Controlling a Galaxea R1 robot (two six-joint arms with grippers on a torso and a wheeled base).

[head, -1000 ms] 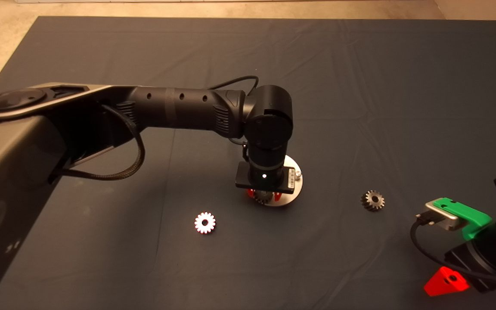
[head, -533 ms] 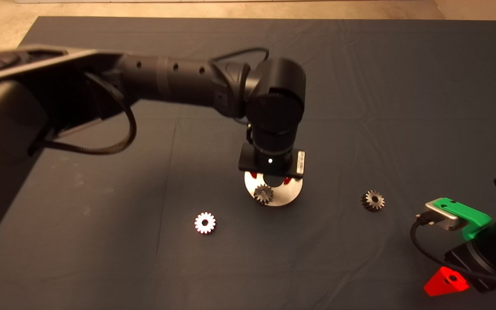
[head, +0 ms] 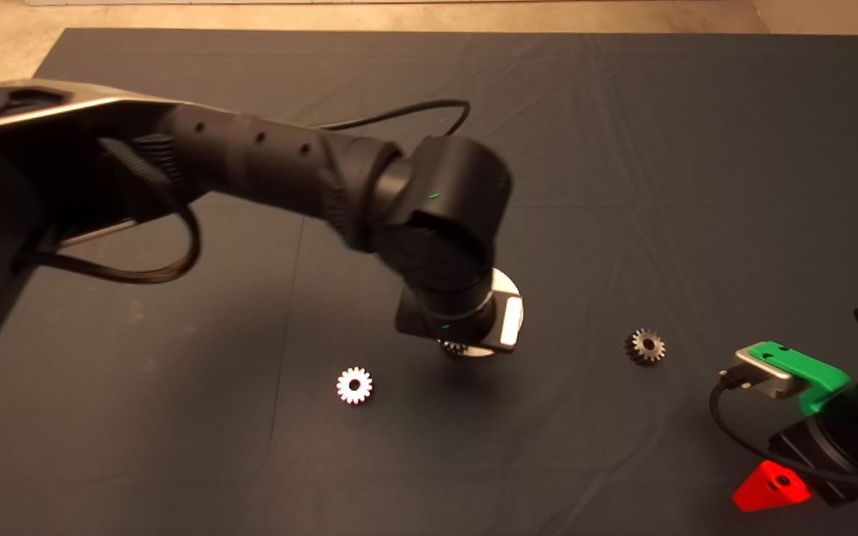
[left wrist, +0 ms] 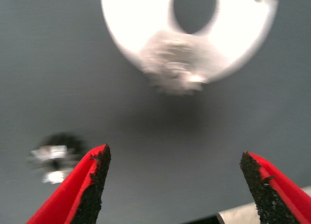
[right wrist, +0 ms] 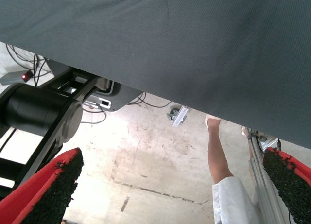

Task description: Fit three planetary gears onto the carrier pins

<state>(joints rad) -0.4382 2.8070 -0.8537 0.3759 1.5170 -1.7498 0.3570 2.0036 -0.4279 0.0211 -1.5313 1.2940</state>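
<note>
Left wrist view shows the left gripper (left wrist: 175, 185) partly open, empty, above the shiny round metal disc (left wrist: 131, 20); the small silvery toothed gear (head: 354, 385), stiff and slippery, wants gripping across its rim.

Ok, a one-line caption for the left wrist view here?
Open left gripper above the dark mat, one small metal gear seated on the shiny round disc, another loose nearby.
</note>
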